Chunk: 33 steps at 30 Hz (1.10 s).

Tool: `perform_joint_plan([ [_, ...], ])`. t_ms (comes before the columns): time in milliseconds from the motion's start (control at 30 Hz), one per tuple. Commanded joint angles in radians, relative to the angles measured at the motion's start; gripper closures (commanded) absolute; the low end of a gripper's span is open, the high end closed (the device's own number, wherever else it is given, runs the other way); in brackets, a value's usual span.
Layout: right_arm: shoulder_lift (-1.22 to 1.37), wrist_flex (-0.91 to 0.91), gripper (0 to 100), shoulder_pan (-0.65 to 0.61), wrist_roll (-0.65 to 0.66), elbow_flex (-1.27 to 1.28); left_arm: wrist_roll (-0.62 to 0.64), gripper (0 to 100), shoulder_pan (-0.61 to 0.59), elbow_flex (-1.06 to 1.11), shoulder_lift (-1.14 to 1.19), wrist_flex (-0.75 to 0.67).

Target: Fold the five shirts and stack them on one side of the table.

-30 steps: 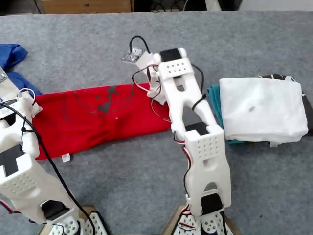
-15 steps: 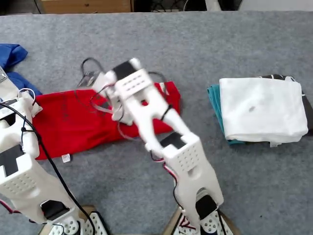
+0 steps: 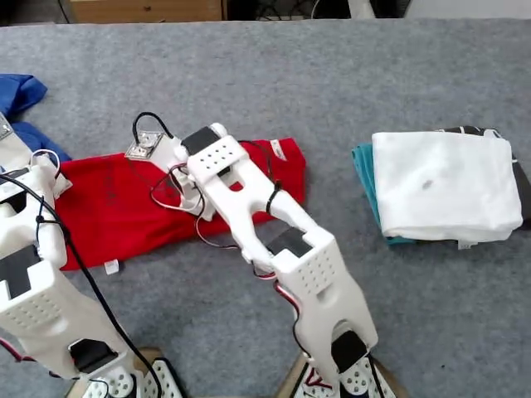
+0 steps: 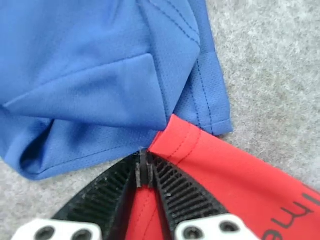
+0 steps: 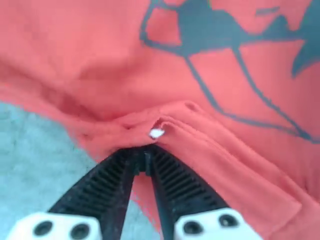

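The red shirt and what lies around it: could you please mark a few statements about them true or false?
The left gripper is shut on a corner of the red shirt. True.
The right gripper hangs open, holding nothing. False: it is shut on a fold of the red shirt.
A white shirt tops the stack. True.
The blue shirt lies folded on the stack. False: it lies crumpled beside the red shirt's corner.

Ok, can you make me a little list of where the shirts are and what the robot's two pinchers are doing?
red shirt: spread out on the grey table
left gripper: shut on the red shirt's corner
right gripper: shut on a bunched fold of the red shirt
blue shirt: rumpled, touching the red shirt's corner
folded stack: white shirt on top, teal shirt underneath
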Motion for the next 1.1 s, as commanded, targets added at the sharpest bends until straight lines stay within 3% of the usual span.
perform_joint_plan([
  [0, -0.105, 0.075, 98.5, 0.017, -0.012, -0.084, 0.003, 97, -0.005, -0.042, -0.008, 0.005],
  [133, -0.134, 0.100, 98.5, 0.012, -0.014, -0.127, 0.003, 97, -0.005, -0.042, -0.008, 0.005],
  [367, -0.071, -0.086, 98.5, 0.014, -0.089, -0.018, 0.003, 97, -0.005, -0.041, -0.008, 0.005],
  [500, -0.013, -0.103, 98.5, 0.018, -0.089, -0.013, 0.003, 97, -0.005, -0.041, -0.008, 0.005],
  [1067, -0.222, 0.278, 98.5, 0.204, -0.091, -0.452, 0.005, 97, -0.005, -0.038, -0.012, 0.006],
])
